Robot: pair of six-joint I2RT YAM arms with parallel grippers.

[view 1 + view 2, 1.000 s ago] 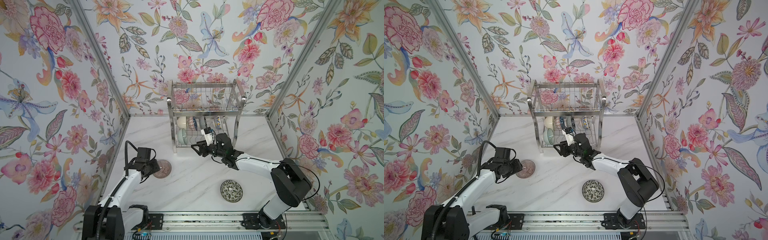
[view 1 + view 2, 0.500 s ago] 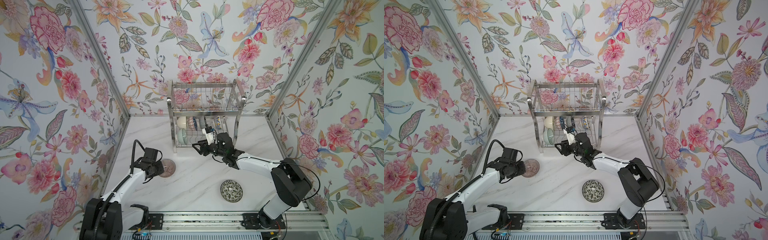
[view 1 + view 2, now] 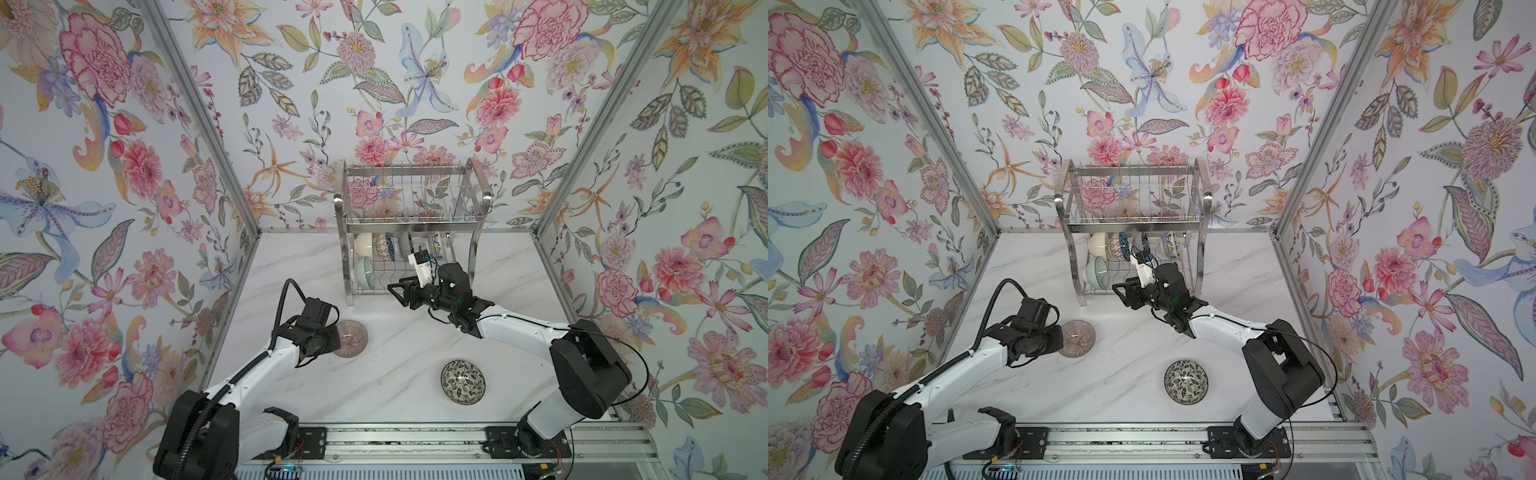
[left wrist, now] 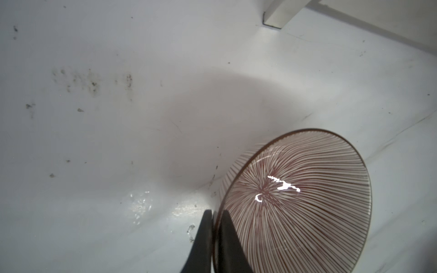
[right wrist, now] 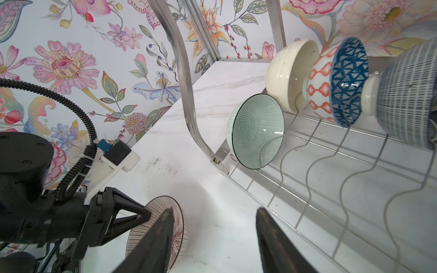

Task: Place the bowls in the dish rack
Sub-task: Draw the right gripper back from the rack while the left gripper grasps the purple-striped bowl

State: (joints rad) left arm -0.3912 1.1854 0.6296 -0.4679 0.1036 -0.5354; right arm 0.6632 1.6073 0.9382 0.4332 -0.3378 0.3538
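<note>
Mauve ribbed bowl [image 4: 295, 201] pinched at rim by left tool [image 4: 216, 214]; right tool [image 5: 212, 211] spread, empty; five bowls [image 5: 257, 130] in one dish rack [image 3: 409, 226]; one black-white leafy bowl [image 3: 462, 381] on counter [image 3: 395, 345].

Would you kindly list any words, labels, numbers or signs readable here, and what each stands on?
None can be read.
Tiny white print on black hardware: too blurred to read.
The bowls and rack bear patterns only.
</note>
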